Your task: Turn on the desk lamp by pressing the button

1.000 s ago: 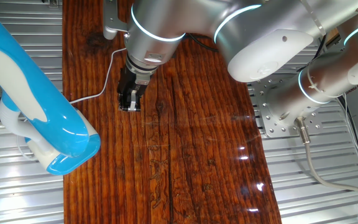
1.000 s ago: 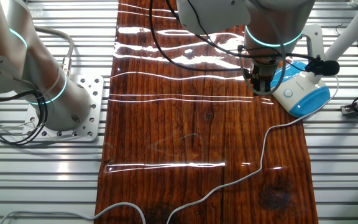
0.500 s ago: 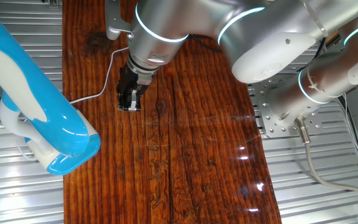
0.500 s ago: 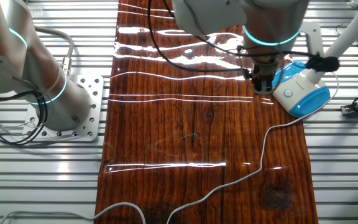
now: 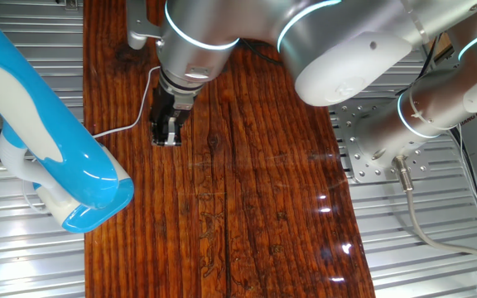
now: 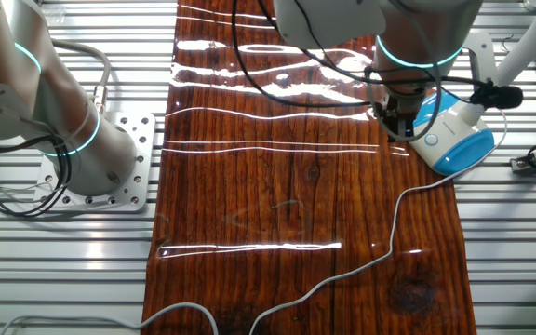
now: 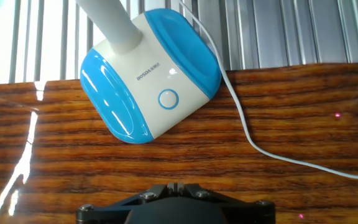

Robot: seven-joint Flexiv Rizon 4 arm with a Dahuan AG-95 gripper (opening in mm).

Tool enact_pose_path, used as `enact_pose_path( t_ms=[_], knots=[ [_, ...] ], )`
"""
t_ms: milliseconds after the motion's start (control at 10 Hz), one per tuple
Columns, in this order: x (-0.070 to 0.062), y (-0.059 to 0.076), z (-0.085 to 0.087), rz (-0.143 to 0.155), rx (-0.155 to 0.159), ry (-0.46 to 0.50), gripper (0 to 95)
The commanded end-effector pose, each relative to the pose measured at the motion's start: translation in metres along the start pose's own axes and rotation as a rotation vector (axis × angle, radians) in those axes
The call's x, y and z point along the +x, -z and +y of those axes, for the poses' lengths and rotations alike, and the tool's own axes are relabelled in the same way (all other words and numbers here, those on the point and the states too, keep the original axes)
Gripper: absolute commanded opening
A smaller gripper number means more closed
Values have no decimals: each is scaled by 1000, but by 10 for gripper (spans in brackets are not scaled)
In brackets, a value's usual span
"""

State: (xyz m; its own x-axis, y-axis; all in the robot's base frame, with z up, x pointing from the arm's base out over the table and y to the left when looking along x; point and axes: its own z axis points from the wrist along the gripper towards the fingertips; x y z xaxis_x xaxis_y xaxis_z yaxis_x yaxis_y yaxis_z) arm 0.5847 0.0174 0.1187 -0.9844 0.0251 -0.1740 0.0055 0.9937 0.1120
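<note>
The desk lamp (image 5: 44, 124) has a long sky-blue and white body that leans over the table's left edge. Its rounded white and blue base (image 7: 149, 74) lies ahead in the hand view, with a round blue-ringed button (image 7: 168, 99) on the white top. The base also shows in the other fixed view (image 6: 456, 141). My gripper (image 7: 174, 185) is shut and empty, fingertips touching. It hangs over the wooden board just short of the base (image 6: 400, 130) and apart from it. It points down in the one fixed view (image 5: 166, 139). The thin white cord (image 7: 247, 134) trails off the base.
The wooden board (image 6: 277, 195) lies on a ribbed metal table (image 6: 73, 270). The cord (image 6: 394, 233) snakes across the board. My silver arm (image 6: 54, 121) stands on a mount plate at the side. A grey cable (image 5: 421, 215) hangs near the arm's own mount.
My gripper has barely moved. The lamp has not moved.
</note>
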Motion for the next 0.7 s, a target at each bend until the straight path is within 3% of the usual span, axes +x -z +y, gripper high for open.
enact_pose_path(
  t_ms=[100, 700],
  knots=[
    [1, -1, 0, -2, -2, -4, 0],
    [3, -2, 0, -1, -9, -19, 0]
  ],
)
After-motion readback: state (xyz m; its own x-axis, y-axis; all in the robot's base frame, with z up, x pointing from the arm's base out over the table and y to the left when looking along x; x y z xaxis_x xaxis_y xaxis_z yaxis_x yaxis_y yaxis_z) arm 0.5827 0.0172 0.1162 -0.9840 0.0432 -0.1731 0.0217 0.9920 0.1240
